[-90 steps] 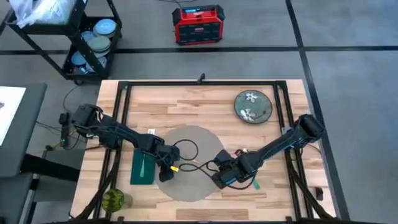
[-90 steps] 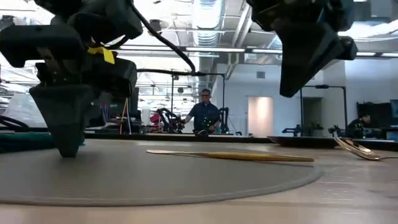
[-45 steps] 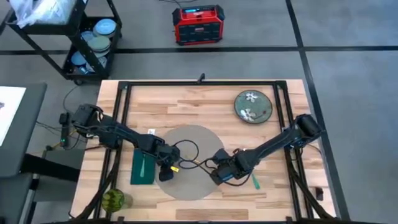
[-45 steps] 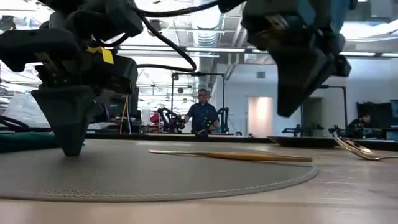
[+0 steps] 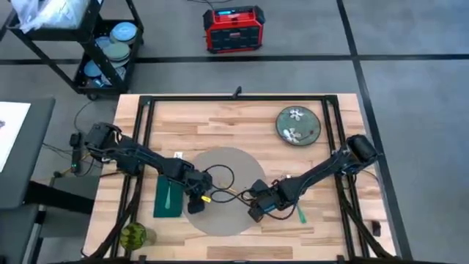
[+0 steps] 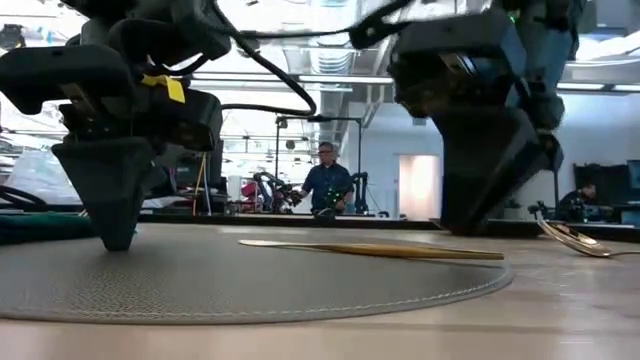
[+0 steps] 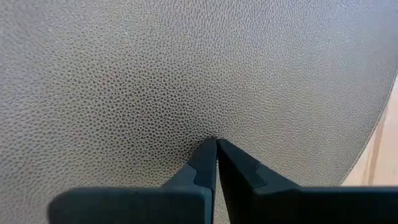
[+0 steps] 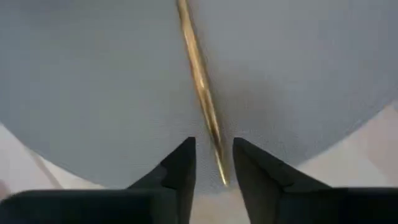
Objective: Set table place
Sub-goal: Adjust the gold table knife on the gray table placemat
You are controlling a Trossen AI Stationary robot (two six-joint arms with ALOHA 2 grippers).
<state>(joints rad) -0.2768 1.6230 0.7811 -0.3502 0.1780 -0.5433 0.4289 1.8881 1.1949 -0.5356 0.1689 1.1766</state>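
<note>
Robotics lab or workshop: open hall, ceiling strip lights [image 6: 330, 40], more robot arms [image 6: 268, 190] on benches, person [image 6: 327, 182] standing behind.

Gold utensil [image 8: 202, 87] cut off, blurred

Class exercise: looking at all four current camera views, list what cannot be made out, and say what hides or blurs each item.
- Gold utensil: its working end is cut off by the right wrist view's edge and hidden under the arms in the high view.
- Dishes on the wire cart: too small to identify.
- Green object beside the right pincer: too small to name.
</note>
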